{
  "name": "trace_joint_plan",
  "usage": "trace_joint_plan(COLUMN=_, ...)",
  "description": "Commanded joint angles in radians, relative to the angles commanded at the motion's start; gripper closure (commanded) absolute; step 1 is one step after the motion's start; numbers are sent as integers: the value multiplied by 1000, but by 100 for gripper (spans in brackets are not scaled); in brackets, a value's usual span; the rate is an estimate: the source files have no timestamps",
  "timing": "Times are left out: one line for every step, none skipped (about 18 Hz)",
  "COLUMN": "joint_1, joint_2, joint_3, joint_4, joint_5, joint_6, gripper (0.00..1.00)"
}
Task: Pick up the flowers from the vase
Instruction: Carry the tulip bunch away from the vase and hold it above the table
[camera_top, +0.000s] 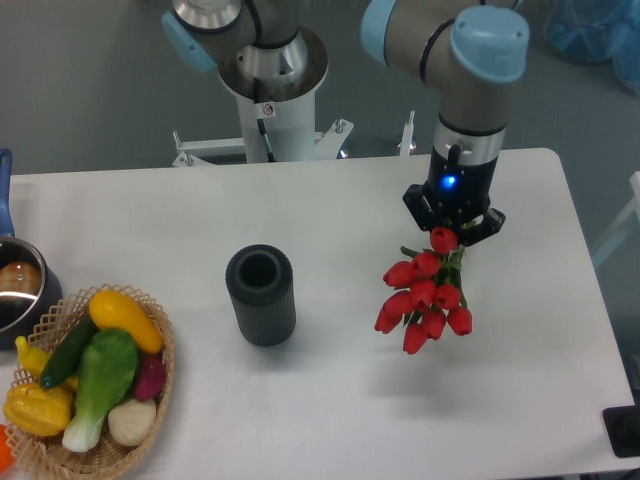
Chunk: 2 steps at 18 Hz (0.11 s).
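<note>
The flowers (424, 296), a bunch of red tulip buds with green stems, hang out of the vase over the right half of the table. My gripper (449, 233) is shut on the top of the bunch, pointing down. The dark grey ribbed vase (261, 295) stands upright and empty at the table's middle, well to the left of the gripper. The bunch's lower buds hang close to the tabletop; I cannot tell whether they touch it.
A wicker basket (160, 390) of vegetables sits at the front left corner. A metal pot (18, 290) with a blue handle stands at the left edge. The arm's base (270, 80) rises behind the table's far edge.
</note>
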Motion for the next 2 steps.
trace_joint_plan(joint_1=-2, joint_2=0, joint_3=-8, joint_4=0, joint_5=14, joint_6=0, gripper=100)
trace_joint_plan(joint_1=-3, joint_2=0, joint_3=-12, joint_4=-5, joint_5=35, joint_6=0, gripper=100)
